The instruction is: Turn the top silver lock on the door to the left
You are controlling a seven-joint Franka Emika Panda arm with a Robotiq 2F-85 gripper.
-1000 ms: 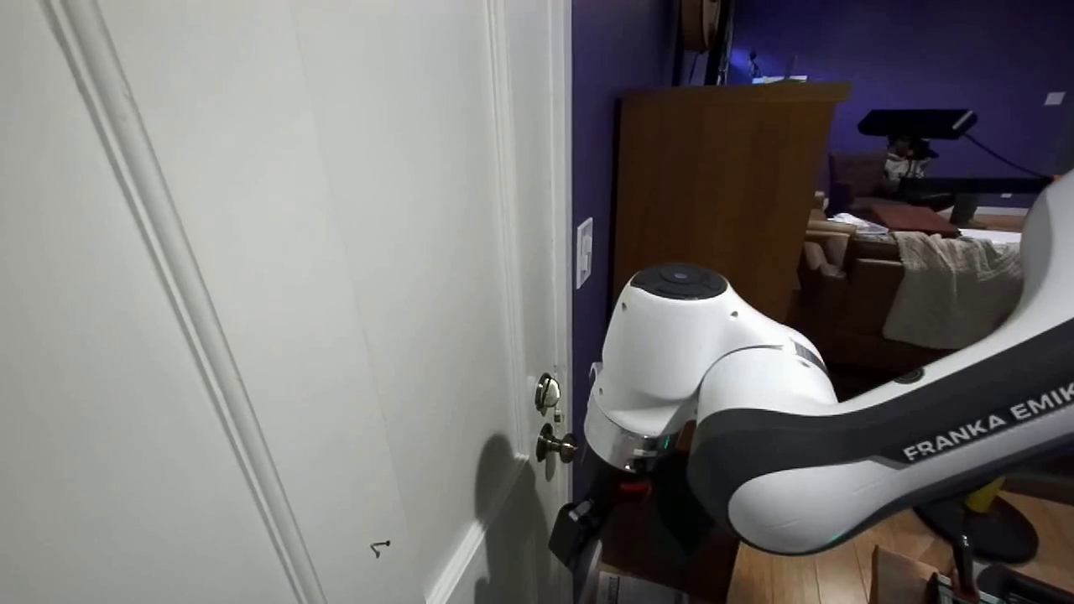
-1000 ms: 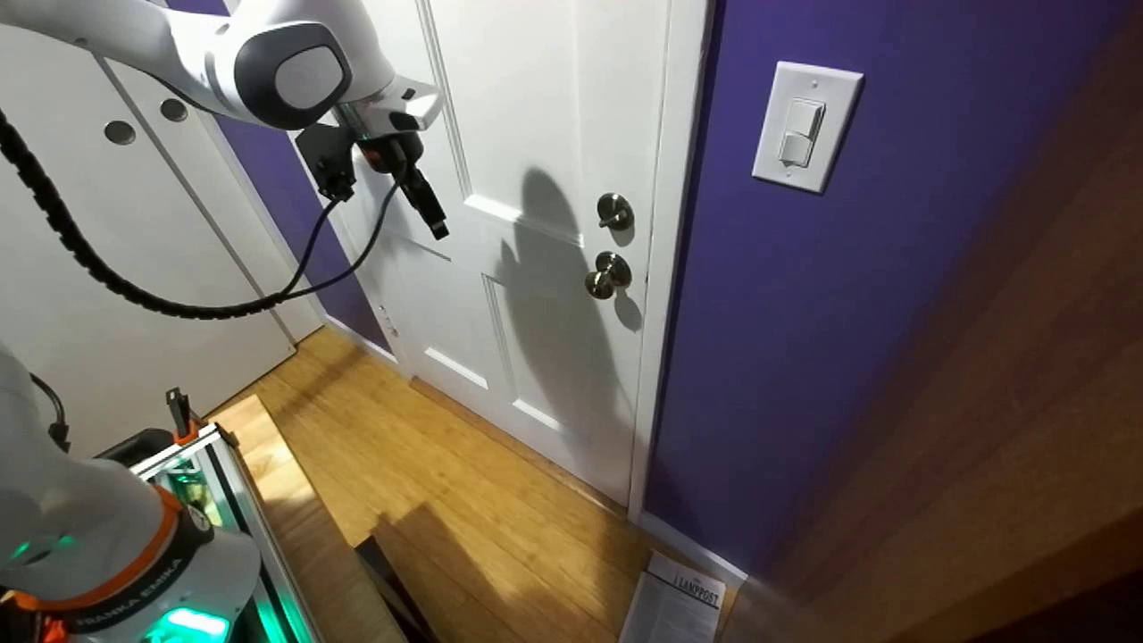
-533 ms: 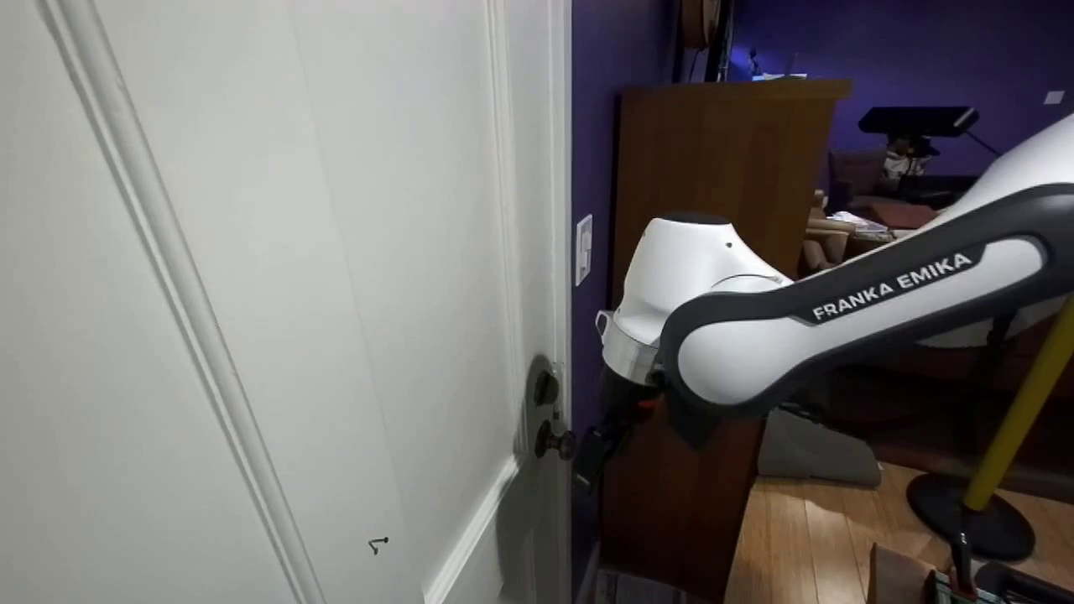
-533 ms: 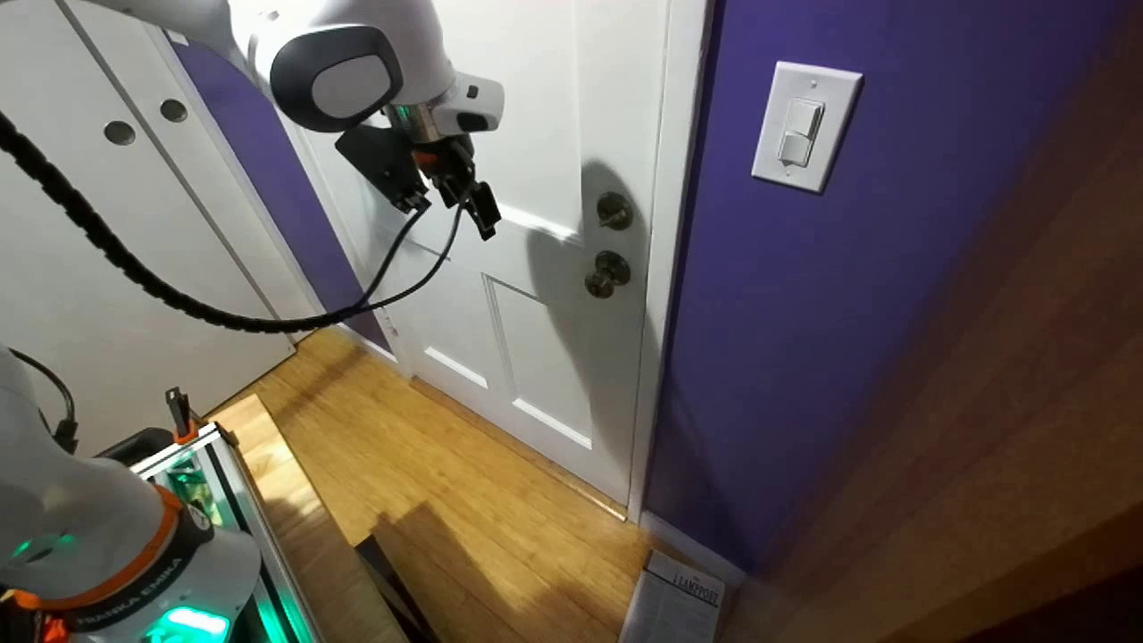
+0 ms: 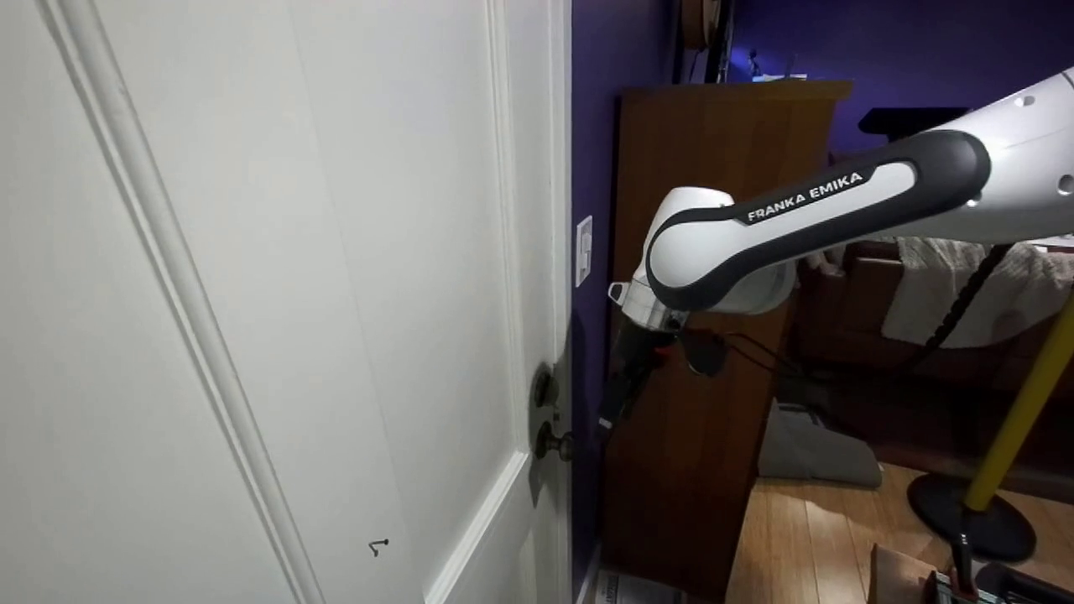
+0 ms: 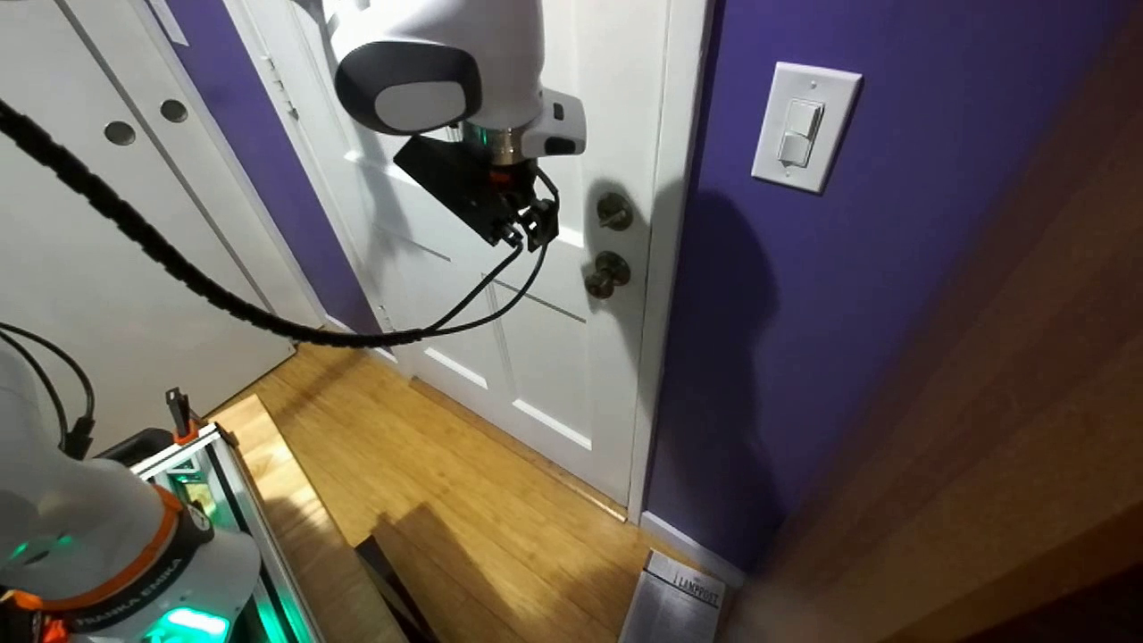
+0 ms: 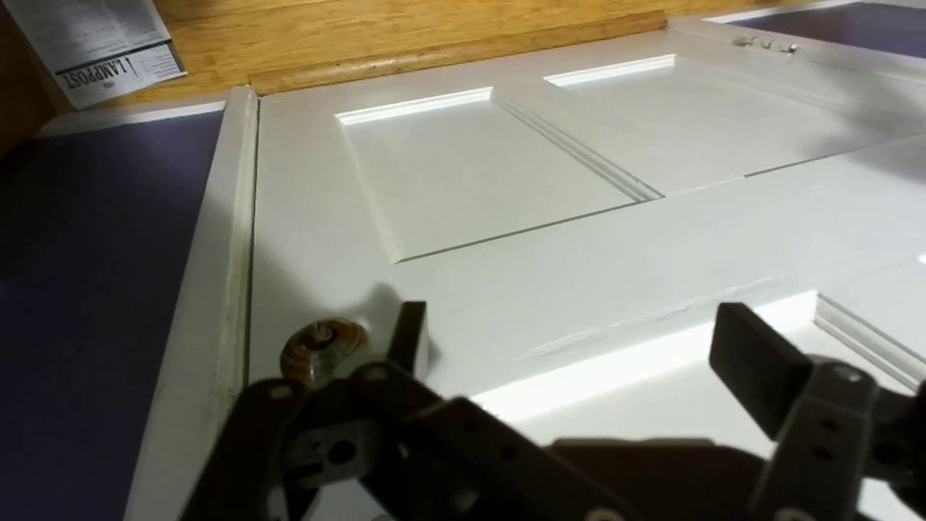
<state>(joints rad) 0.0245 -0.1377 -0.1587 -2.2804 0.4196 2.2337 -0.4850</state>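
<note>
The top silver lock point(image 6: 614, 211) is a round plate with a small thumb-turn, set above the silver door knob point(image 6: 609, 275) near the edge of the white door point(image 6: 558, 344). The lock also shows in an exterior view point(image 5: 545, 387), in shadow. My gripper point(image 6: 539, 239) is in front of the door, to the left of the lock in this view and apart from it. In the wrist view my gripper point(image 7: 579, 340) is open with nothing between its fingers. The knob point(image 7: 318, 347) shows beside one finger point(image 7: 411, 336); the top lock cannot be made out there.
A white light switch point(image 6: 808, 125) is on the purple wall point(image 6: 768, 357) beside the door frame. A brown cabinet point(image 5: 713, 168) stands along that wall. A black cable point(image 6: 268, 328) hangs from the arm. A newspaper point(image 6: 674, 598) lies on the floor.
The arm has swung along the door toward the lock side, and the gripper has moved closer to the lock and knob. Its shadow has moved over the hardware and onto the purple wall.
</note>
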